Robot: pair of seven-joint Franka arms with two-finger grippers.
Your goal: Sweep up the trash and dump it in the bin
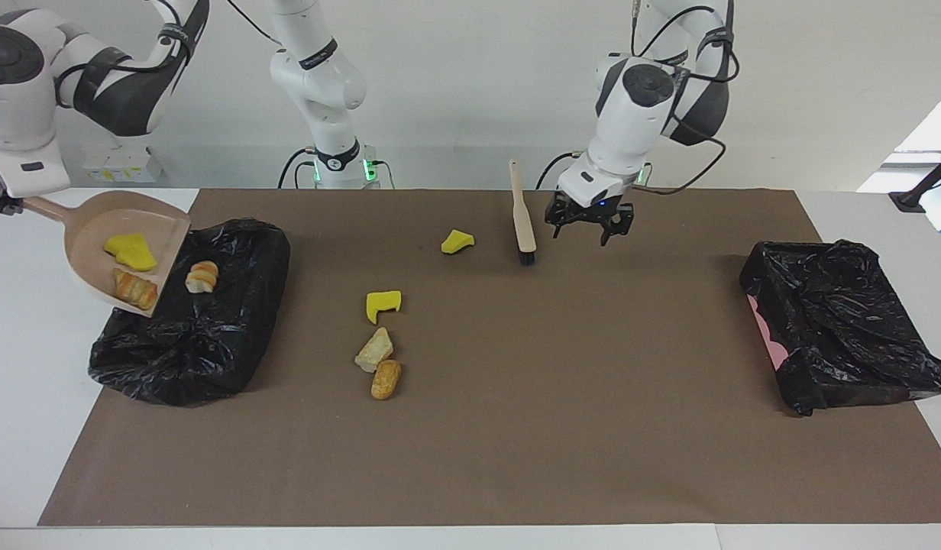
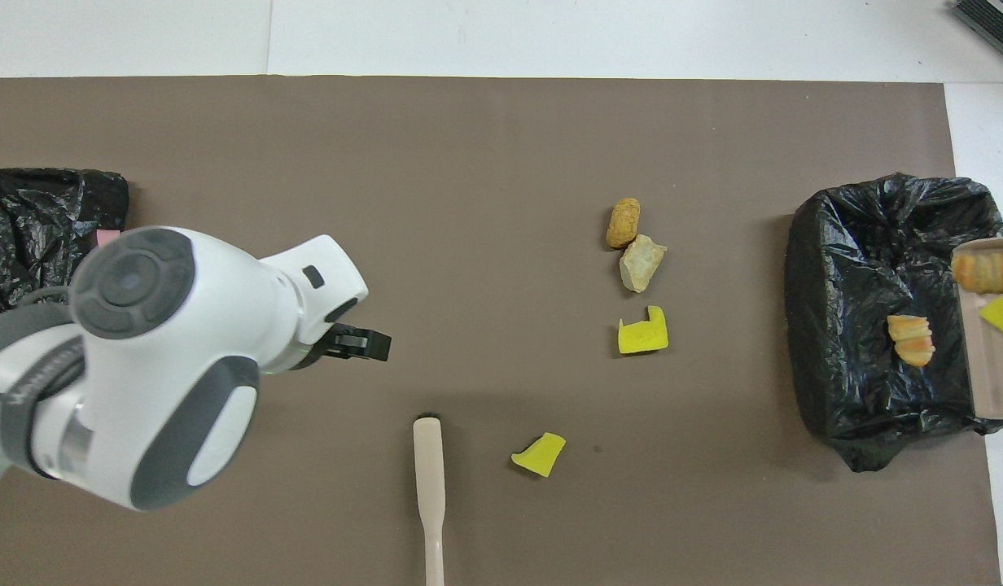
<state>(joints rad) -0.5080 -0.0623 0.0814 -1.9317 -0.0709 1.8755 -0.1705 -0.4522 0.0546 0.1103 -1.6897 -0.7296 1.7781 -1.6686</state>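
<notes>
Open jaws over brown mat (image 1: 516, 397)

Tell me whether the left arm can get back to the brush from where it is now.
Probably yes: the left gripper hangs open just beside the brush, which lies free on the mat with nothing between them.

Even, bright overhead lighting is falling on the brown mat (image 1: 516, 428); soft shadows are lying beside the brush (image 1: 522, 221); black bin bags (image 1: 188, 336) are glinting; both views are staying sharp.

High facing view, steep overhead view; both share the mat (image 1: 516, 428)
</notes>
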